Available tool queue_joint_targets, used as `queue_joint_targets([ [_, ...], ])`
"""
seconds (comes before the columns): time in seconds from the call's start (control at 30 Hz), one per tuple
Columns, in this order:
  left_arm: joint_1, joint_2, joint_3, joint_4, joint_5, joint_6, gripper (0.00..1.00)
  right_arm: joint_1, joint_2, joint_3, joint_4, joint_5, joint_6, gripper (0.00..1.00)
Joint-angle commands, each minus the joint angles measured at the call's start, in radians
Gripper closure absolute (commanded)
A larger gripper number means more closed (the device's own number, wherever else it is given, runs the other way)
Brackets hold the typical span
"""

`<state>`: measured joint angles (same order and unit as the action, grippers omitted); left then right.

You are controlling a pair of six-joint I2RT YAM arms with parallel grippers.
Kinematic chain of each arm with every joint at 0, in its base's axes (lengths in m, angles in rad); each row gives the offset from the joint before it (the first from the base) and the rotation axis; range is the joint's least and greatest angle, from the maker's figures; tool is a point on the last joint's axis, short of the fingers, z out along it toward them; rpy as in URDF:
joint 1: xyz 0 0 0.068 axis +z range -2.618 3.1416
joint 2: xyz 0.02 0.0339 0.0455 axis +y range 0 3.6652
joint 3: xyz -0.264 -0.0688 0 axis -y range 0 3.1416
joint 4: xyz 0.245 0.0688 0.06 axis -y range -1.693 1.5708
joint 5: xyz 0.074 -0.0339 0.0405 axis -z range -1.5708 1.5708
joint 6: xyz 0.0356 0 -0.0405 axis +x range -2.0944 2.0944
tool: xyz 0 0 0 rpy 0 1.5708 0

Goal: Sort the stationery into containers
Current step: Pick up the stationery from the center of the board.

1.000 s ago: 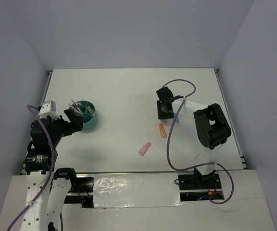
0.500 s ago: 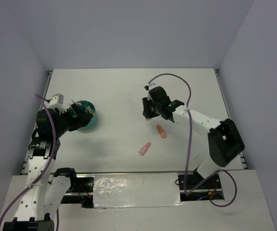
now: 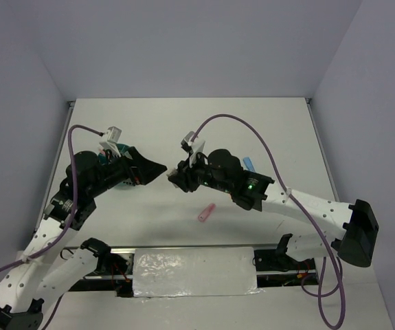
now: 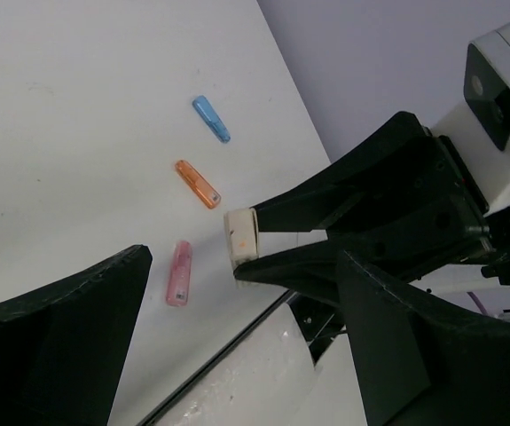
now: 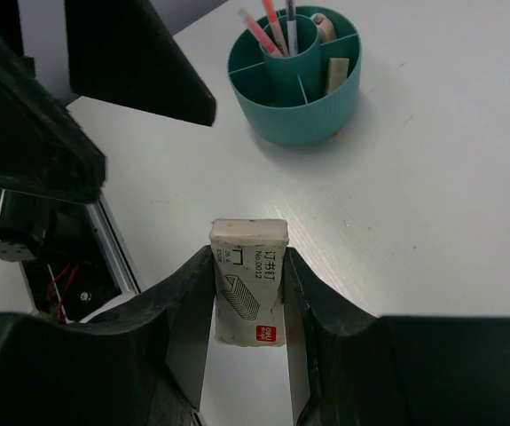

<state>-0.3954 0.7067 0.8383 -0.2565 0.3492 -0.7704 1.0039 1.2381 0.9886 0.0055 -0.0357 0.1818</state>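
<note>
**Right gripper carries a white box toward the left one, whose fingers are spread wide**

The white table fills the middle of the top view. Both arms reach over it and meet just left of centre, nose to nose. The left gripper has its fingers spread wide with nothing between the pads. In its own wrist view they frame the lower left and lower right corners, and the other arm's tip shows in the gap between them. The right gripper is narrowed onto a small white box, one finger pressed against each long side, the printed face toward the camera. I cannot tell whether the two grippers touch.

The teal organiser stands at the top centre of the right wrist view, well apart from the box. In the top view it is mostly hidden behind the left arm. Pens stand upright in its middle tube, and a tan eraser sits in an outer compartment on the right.

Loose on the table lie a pink piece below centre in the top view, a blue piece just beyond the right arm, and an orange piece, seen between those two in the left wrist view
</note>
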Motion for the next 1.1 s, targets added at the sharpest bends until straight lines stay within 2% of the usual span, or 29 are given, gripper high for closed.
queue_joint_targets([
  [0.0, -0.036, 0.016, 0.002, 0.071, -0.007, -0.049, 0.02, 0.035, -0.006, 0.016, 0.039, 0.034, -0.062, 0.97],
  [0.33, -0.134, 0.039, -0.039, 0.099, -0.052, -0.073, 0.2, 0.071, -0.011, 0.041, 0.037, 0.042, -0.068, 0.96],
  [0.53, -0.161, 0.056, -0.053, 0.118, -0.061, -0.078, 0.33, 0.076, -0.012, 0.042, 0.065, -0.061, -0.062, 0.96],
  [0.57, -0.163, 0.059, -0.05, 0.118, -0.064, -0.073, 0.38, 0.078, -0.011, 0.042, 0.068, -0.075, -0.062, 0.96],
  [0.77, -0.171, 0.07, -0.056, 0.109, -0.061, -0.082, 0.55, 0.084, -0.025, 0.019, 0.099, -0.023, -0.056, 0.95],
  [0.9, -0.175, 0.053, -0.059, 0.096, -0.059, -0.083, 0.61, 0.084, -0.008, 0.041, 0.088, 0.048, -0.067, 0.95],
  [0.97, -0.175, 0.05, -0.056, 0.086, -0.055, -0.081, 0.69, 0.085, 0.003, 0.053, 0.079, 0.077, -0.079, 0.96],
  [1.03, -0.174, 0.048, -0.048, 0.076, -0.055, -0.075, 0.84, 0.084, 0.02, 0.068, 0.068, 0.098, -0.085, 0.96],
  [1.07, -0.174, 0.05, -0.044, 0.069, -0.059, -0.067, 0.85, 0.084, 0.024, 0.073, 0.065, 0.1, -0.093, 0.96],
])
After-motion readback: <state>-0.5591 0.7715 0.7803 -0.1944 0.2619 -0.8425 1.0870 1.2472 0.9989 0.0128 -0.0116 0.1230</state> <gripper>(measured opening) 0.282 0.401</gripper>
